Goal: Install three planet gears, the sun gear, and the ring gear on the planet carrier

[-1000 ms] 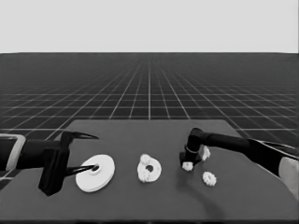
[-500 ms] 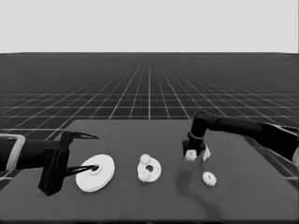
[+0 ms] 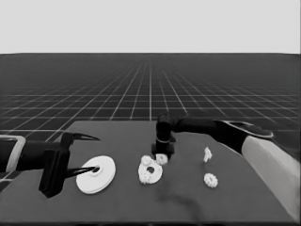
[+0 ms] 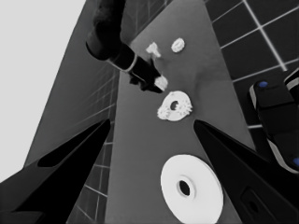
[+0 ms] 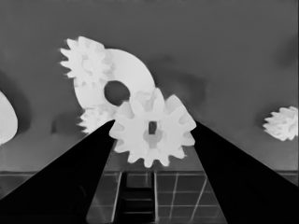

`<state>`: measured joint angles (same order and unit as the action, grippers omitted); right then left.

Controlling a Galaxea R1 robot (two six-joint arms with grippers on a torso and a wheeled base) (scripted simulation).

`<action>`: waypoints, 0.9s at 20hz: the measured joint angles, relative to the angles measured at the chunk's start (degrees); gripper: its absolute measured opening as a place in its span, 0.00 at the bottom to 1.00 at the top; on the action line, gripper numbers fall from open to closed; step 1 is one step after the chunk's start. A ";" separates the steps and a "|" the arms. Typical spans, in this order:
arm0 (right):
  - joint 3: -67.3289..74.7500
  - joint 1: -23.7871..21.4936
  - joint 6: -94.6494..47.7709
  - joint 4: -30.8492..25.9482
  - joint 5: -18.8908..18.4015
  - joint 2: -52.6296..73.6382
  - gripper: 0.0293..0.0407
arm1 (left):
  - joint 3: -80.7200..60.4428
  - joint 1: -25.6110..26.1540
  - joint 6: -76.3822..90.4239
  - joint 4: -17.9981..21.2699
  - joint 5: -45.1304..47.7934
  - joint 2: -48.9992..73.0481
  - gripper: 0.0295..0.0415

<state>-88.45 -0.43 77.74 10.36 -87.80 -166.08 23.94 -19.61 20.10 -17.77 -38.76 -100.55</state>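
The smaller round part lies mid-table with two planet gears on it, seen close in the right wrist view as a plate with gears at its rim. My right gripper hangs just behind it, shut on a third gear, also seen from the left wrist. The larger round part lies to the left under my waiting left gripper, which is open and holds nothing.
A thin white piece stands on the table's right side, with one loose gear in front of it. The right arm's pale grey forearm fills the lower right. Dark machinery with blue lights sits past the table's edge.
My right gripper has carried the gear leftward from the table's right side to the smaller round part's far edge. The left arm has not moved.
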 joint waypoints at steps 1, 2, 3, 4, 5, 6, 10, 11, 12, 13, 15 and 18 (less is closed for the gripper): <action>-0.42 0.01 0.07 0.00 -0.02 -0.45 0.17 | 0.00 0.00 0.00 0.00 0.00 0.00 0.75; -0.67 0.01 0.11 0.01 -0.03 -0.71 0.17 | 0.00 0.00 0.00 0.00 0.00 0.00 0.75; -0.82 0.01 0.14 0.01 -0.03 -0.86 0.17 | 0.00 0.00 0.00 0.00 0.00 0.00 0.75; -0.91 0.01 0.15 0.01 -0.04 -0.94 0.17 | 0.00 0.00 0.00 0.00 0.00 0.00 0.75; -2.67 3.44 -0.93 3.61 0.96 -1.45 0.17 | 0.00 0.00 0.00 0.00 0.00 0.00 0.75; -4.14 5.90 -1.79 5.66 1.72 -1.85 0.17 | 0.00 0.00 0.00 0.00 0.00 0.00 0.75; -6.52 8.50 -3.14 8.07 2.92 -2.57 0.17 | 0.00 0.00 0.00 0.00 0.00 0.00 0.75; -6.67 8.67 -3.22 8.20 2.99 -2.61 0.17 | 0.00 0.00 0.00 0.00 0.00 0.00 0.75; -6.75 8.76 -3.26 8.28 3.04 -2.62 0.17 | 0.00 0.00 0.00 0.00 0.00 0.00 0.75; -6.80 8.82 -3.29 8.33 3.06 -2.63 0.17 | 0.00 0.00 0.00 0.00 0.00 0.00 0.75; -6.85 8.86 -3.31 8.37 3.09 -2.65 0.45 | 0.00 0.00 0.00 0.00 0.00 0.00 0.75; -6.87 8.88 -3.32 8.39 3.10 -2.65 0.80 | 0.00 0.00 0.00 0.00 0.00 0.00 0.75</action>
<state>-95.31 8.45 74.43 18.75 -84.69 -168.73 23.94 -19.61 20.10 -17.77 -38.76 -100.55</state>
